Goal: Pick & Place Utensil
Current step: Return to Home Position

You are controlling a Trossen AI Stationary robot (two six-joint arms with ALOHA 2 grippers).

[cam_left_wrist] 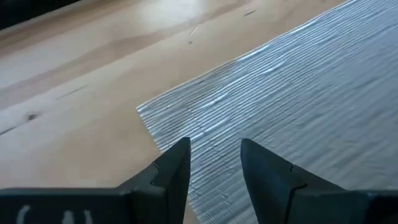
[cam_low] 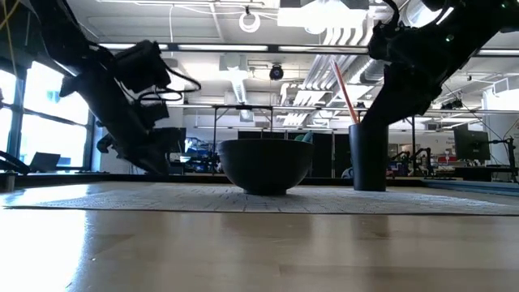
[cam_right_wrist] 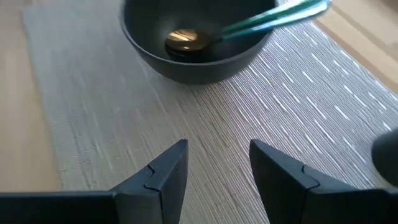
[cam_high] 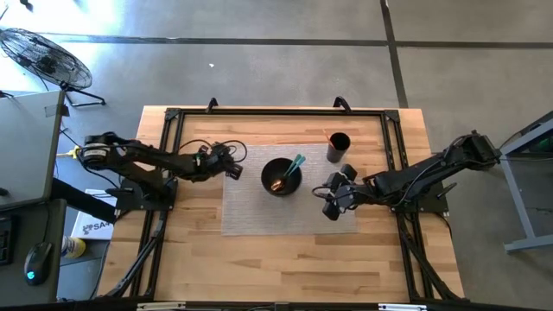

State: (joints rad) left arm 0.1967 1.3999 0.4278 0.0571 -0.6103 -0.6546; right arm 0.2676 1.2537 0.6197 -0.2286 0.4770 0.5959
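A black bowl [cam_high: 281, 177] sits on a grey woven placemat [cam_high: 251, 212] at the table's middle. In it lies a spoon with a teal handle [cam_right_wrist: 273, 20] and a gold-coloured head [cam_right_wrist: 182, 40]; the handle leans on the bowl's rim. A black cup [cam_high: 338, 145] stands at the mat's far right corner with an orange stick [cam_low: 344, 91] in it. My left gripper [cam_high: 233, 169] hovers open over the mat's left edge, left of the bowl. My right gripper [cam_high: 331, 200] hovers open over the mat, right of the bowl. Both are empty.
The table is light wood with a black frame along its far and side edges [cam_high: 276, 112]. Bare mat lies toward the near edge, bare wood [cam_high: 276, 268] beyond it. A fan [cam_high: 43, 56] stands on the floor off the far left corner.
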